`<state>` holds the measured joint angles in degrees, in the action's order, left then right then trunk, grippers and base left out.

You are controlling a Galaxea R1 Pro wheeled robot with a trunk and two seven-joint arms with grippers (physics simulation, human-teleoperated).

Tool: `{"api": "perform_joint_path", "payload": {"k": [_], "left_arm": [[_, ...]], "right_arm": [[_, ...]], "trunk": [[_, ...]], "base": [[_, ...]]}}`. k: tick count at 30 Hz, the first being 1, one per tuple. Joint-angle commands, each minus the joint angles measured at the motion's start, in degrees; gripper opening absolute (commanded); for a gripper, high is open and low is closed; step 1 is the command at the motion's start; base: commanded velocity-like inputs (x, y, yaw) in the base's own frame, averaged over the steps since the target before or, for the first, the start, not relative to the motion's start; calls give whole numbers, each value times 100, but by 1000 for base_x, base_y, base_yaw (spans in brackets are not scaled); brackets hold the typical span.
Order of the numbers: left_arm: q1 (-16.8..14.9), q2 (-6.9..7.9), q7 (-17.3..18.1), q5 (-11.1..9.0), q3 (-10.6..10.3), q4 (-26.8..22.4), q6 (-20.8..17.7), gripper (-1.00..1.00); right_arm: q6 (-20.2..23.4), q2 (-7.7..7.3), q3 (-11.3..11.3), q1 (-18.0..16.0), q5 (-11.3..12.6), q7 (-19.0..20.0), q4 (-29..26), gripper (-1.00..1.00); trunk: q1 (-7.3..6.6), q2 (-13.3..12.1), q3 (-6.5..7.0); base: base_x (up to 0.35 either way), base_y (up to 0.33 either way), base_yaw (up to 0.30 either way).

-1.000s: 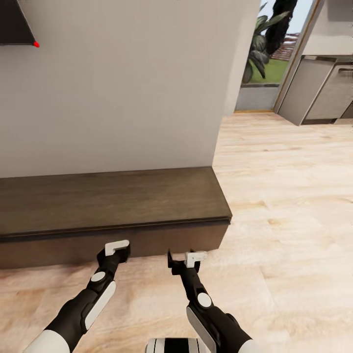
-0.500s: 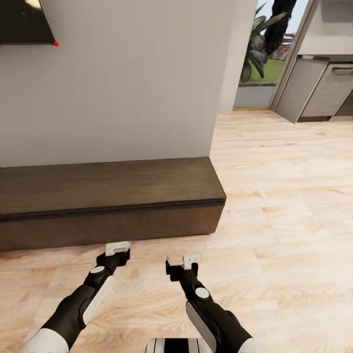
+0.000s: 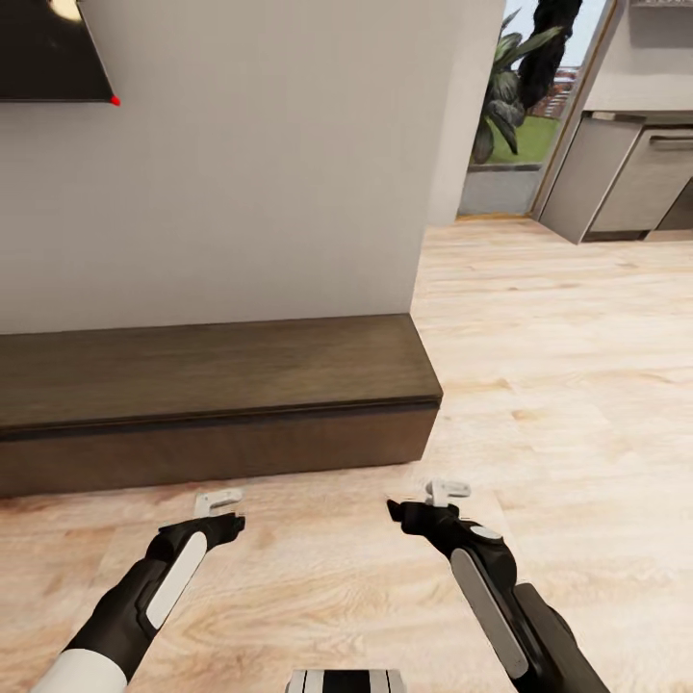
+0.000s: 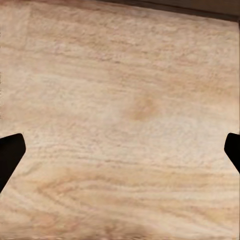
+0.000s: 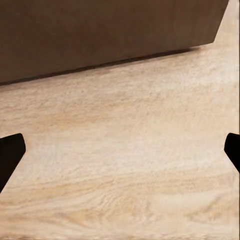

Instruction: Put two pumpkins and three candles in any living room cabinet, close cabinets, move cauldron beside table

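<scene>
**userA:** Cabinet's the main thing on screen right now: the long, low dark-brown wood TV unit with a plank top and a flat handleless front, sitting against the pale grey wall. Its right end stops where the wall ends, and the light wood plank floor runs on past it toward grey kitchen units in the far corner. The plank top looks bare, and the front looks closed from the head view.

**userB:** Where are the arms?

**userA:** Both low over the floor, just short of the cabinet front. Left end effector hangs toward the middle of the unit; right end effector is near its right end. In each wrist view the dark fingertips sit at opposite edges with bare floor between them, so both are spread apart and holding nothing. The right wrist view also catches the cabinet's lower front.

**userB:** How's that front going to handle, though?

**userA:** Rigid wood, heavy-ish, not fragile, but smooth with no handle. Probably the only purchase is the dark seam under the plank top or a side edge, hooking a fingertip in. Slipping off a flat panel is the likely annoyance.
</scene>
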<state>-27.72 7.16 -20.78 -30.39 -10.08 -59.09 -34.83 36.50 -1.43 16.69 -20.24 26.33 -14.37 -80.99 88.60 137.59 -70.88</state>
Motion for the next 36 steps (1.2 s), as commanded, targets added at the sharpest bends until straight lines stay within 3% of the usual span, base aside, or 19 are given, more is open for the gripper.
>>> {"api": "perform_joint_path", "payload": {"k": [1,9,12,21,36], "left_arm": [[3,6,-54,-65,-21,47,-7,100],[31,-36,-40,-61,-21,656,50,100],[75,-39,-39,-62,-21,726,56,100],[126,-74,-24,-61,-29,1016,132,100],[127,-76,-23,-62,-29,1092,350,100]], "right_arm": [[26,-80,8,50,69,-53,5,100],[-59,-154,1,646,52,-46,84,100],[-118,-149,-5,762,32,-50,484,100],[-1000,-147,4,793,0,-48,1186,100],[-1039,-135,-8,793,43,-48,1542,100]], "trunk": [[-24,-40,14],[-199,-361,158],[-265,-481,212],[-463,-842,373],[-792,-1443,643]], "base": [[0,0,0],[0,0,0],[0,0,0],[-1,0,0],[-137,0,0]]}}
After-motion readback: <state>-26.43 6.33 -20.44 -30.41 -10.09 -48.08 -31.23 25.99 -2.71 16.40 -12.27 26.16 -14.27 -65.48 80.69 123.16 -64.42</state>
